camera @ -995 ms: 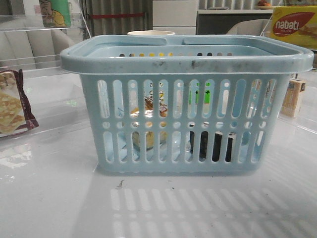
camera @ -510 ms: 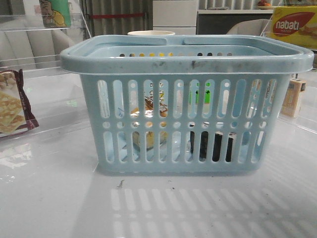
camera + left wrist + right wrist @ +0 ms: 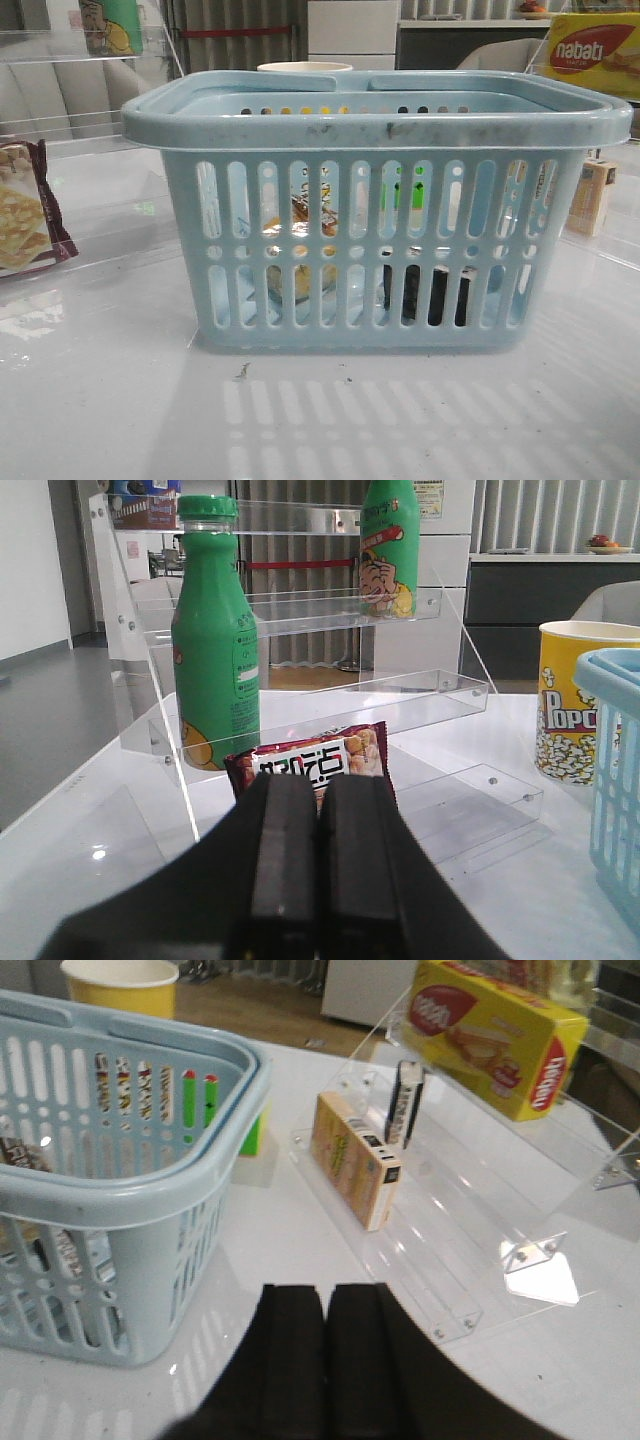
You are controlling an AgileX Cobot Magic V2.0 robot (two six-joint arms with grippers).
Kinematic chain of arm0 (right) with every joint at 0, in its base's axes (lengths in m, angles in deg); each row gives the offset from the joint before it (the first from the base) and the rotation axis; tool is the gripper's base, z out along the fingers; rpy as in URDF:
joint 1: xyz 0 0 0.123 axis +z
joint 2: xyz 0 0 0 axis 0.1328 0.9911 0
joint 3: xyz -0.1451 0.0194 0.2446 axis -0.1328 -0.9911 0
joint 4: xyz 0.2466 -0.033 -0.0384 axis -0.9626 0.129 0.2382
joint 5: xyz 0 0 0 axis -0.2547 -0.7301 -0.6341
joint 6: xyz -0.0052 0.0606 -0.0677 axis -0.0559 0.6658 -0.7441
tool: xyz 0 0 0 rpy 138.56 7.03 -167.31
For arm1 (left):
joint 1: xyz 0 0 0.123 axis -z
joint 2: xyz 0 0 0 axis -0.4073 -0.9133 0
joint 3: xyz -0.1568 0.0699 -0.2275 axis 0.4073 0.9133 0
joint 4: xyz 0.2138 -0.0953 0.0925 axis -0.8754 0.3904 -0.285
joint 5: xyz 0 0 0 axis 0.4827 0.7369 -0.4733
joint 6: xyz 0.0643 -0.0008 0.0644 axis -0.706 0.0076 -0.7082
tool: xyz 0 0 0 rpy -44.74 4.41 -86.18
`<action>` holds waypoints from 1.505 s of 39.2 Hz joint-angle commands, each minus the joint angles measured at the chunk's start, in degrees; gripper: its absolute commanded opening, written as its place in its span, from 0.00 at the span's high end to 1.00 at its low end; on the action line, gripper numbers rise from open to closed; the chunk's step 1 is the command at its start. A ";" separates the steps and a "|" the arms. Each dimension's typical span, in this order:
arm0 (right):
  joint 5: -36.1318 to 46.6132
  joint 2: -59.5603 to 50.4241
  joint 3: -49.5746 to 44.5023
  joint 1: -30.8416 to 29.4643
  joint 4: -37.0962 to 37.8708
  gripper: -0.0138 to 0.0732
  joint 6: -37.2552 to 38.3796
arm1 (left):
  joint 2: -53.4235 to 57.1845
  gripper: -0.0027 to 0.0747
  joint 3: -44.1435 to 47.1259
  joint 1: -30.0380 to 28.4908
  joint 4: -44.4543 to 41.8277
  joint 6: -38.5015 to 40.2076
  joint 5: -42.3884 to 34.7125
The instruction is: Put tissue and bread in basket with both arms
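Standing at the centre of the front view, the basket holds both task items on its floor, visible only through the slots: the bread at about 8 o'clock from the basket's middle, the tissue at about 4 o'clock, the two apart from each other. Judged from this, the loading step is complete and no further pick is called for. Neither arm appears in the front view. The left gripper has its fingers pressed together with nothing between them; the basket edge lies at 3 o'clock of it, with a maroon snack bag just beyond the fingertips and a green bottle behind that. The right gripper is likewise closed flat and empty; the basket lies at 10 o'clock of it, nearer than to the left gripper. The tissue's and bread's long axes cannot be determined through the slats.
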 commanded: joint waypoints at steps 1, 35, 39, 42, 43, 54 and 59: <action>10.10 -4.99 -3.92 -2.58 -0.56 0.78 -0.44 | 1.07 0.85 -0.04 0.34 0.60 0.03 -5.15; 26.84 -13.41 -19.52 -3.27 -4.11 0.78 -0.44 | 0.94 0.85 -0.04 0.34 0.60 0.03 -5.15; 27.18 -13.41 -19.52 -3.27 -4.11 0.78 -0.44 | 0.94 0.85 -0.04 0.34 0.60 0.03 -5.15; 27.12 -13.41 -19.52 -3.27 -4.11 0.78 -0.44 | 0.94 0.85 -0.04 0.34 0.60 0.03 -5.15; 27.12 -13.41 -19.52 -3.27 -4.11 0.78 -0.44 | 0.94 0.85 -0.04 0.34 0.60 0.03 -5.15; 27.12 -13.41 -19.52 -3.27 -4.11 0.78 -0.44 | 0.94 0.85 -0.04 0.34 0.60 0.03 -5.15; 27.12 -13.41 -19.52 -3.27 -4.11 0.78 -0.44 | 0.94 0.85 -0.04 0.34 0.60 0.03 -5.15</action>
